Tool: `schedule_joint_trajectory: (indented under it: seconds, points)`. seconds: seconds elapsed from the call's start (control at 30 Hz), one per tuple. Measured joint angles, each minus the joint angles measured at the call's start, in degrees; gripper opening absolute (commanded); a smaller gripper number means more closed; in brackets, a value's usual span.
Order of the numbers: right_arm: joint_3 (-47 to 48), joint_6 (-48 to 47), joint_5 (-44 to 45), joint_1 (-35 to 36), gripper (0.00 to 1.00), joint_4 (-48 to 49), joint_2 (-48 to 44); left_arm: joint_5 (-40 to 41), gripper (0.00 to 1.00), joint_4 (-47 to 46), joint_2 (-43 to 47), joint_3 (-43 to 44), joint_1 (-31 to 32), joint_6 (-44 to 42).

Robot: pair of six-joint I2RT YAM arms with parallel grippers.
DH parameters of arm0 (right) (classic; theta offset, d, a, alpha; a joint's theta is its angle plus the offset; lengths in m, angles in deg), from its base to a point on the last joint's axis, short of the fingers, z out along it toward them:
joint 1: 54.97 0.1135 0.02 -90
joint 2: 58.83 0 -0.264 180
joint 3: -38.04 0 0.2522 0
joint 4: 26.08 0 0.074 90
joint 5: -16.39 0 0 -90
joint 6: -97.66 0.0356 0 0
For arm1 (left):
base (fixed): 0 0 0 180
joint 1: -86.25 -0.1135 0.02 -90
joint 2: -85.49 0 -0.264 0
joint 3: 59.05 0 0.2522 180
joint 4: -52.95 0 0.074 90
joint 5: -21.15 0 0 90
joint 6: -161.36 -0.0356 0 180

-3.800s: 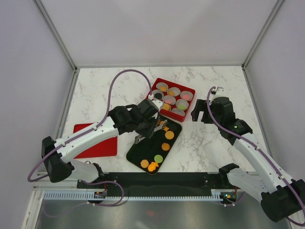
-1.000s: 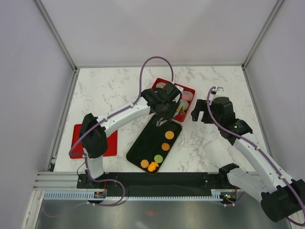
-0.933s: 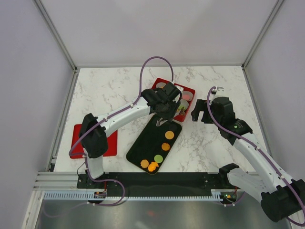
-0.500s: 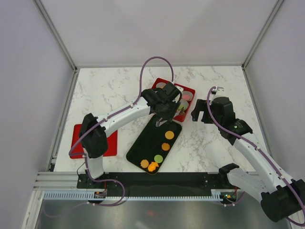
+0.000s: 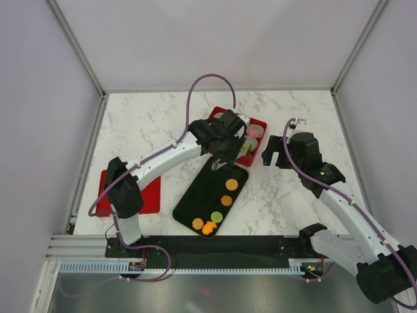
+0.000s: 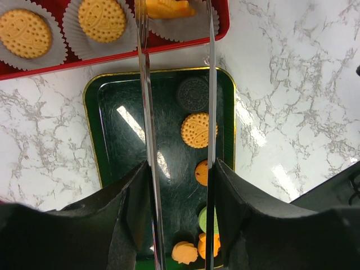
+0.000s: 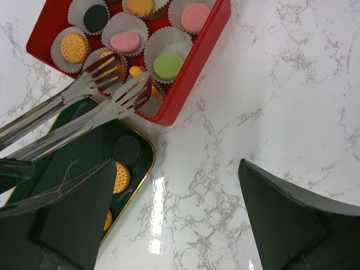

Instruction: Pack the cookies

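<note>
On the white marble table [image 5: 150, 124] lies a dark rectangular tray with a gold rim [image 6: 121, 140]. Just beyond it is a red rectangular box [image 7: 197, 67] lined with white pleated paper cups [image 7: 169, 36]. A flat red lid [image 5: 148, 195] sits well apart, to the left.

The left gripper [image 6: 179, 174] pinches a pair of metal tongs with forked tips [image 7: 107, 109]. Its fingers clamp the outsides of the two blades, and the blades themselves stand spread. The tips hover over the box's near corner, above an orange cookie [image 7: 135, 72] lying in its cup. The right gripper [image 7: 177, 169] hangs beside the box, jaws wide apart and holding nothing.

Packing looks well along. The cups in view each seem to hold one cookie: orange, pink, green or dark. About six remain on the tray:
- a dark sandwich cookie [image 6: 192, 93]
- a round orange one [image 6: 198, 130]
- another orange one [image 6: 202, 172], half hidden
- a green one [image 6: 206, 219]
- orange shaped ones [image 6: 185, 252] at the near end

Whether any cup is free for them cannot be told. The lid is not yet on.
</note>
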Motion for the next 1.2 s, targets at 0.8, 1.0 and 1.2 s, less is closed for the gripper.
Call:
schedule_joint_trajectory:
  seconds: [0.8, 1.0, 1.2]
  points:
    - [0.0, -0.02, -1.07, -0.04, 0.98, 0.02, 0.0, 5.81, 0.54, -5.92, 13.11, -7.28, -26.93, 3.06]
    - [0.0, 0.0, -1.88, -0.04, 0.98, 0.02, 0.02, 6.01, 0.55, -10.47, 4.07, -8.28, -33.66, 4.55]
    - [0.0, 0.0, -2.4, -0.04, 0.98, 0.04, 0.92, 5.9, 0.58, -13.27, -3.21, -8.48, -37.42, 5.01]
